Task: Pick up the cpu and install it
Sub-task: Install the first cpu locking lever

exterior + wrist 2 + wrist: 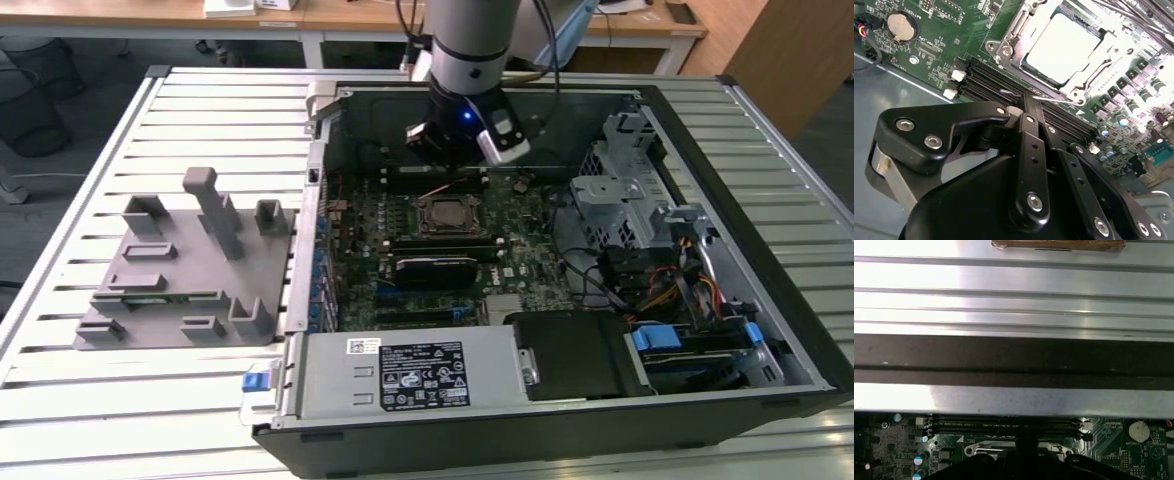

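Observation:
The cpu [1061, 45], a flat square with a silvery-white top, lies inside the metal frame of the motherboard socket [1004, 47]; in the exterior view the socket [447, 213] sits mid-board in the open computer case. My gripper [1026, 99] hangs over the black memory slots [989, 82] just beside the socket. Its fingers are shut together with nothing visible between them. A thin metal socket lever [1054, 99] runs right by the fingertips. The exterior view shows the gripper [458, 165] just behind the socket, low over the board.
The case's walls [315, 200] ring the motherboard. A drive cage and cables [641, 220] stand at the exterior view's right, and the power supply [400, 372] at the front. A grey fixture block [187, 260] rests on the slatted table at the exterior view's left.

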You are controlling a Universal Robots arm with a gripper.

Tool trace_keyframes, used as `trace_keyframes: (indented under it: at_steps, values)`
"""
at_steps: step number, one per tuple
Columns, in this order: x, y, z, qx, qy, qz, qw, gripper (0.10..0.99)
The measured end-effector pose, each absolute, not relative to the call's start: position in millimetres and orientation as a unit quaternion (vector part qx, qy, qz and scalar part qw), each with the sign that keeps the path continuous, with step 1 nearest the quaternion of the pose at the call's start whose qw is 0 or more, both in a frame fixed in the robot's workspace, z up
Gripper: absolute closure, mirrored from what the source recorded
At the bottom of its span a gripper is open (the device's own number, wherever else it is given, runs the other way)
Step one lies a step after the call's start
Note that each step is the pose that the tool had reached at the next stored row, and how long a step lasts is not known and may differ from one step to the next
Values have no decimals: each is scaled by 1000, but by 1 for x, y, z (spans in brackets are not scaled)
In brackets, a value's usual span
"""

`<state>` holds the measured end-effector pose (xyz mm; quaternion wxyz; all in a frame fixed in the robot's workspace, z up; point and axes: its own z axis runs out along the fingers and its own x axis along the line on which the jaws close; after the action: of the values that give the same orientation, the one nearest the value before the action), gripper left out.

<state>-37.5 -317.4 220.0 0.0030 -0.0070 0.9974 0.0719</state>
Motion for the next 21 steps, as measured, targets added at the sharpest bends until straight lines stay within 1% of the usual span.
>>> trace_keyframes:
  at_steps: [11, 21]
  values:
    - [-33, -317, 210, -7, 997, 72, 2, 980]
    - [-29, -317, 200, -7, 997, 72, -3, 980]
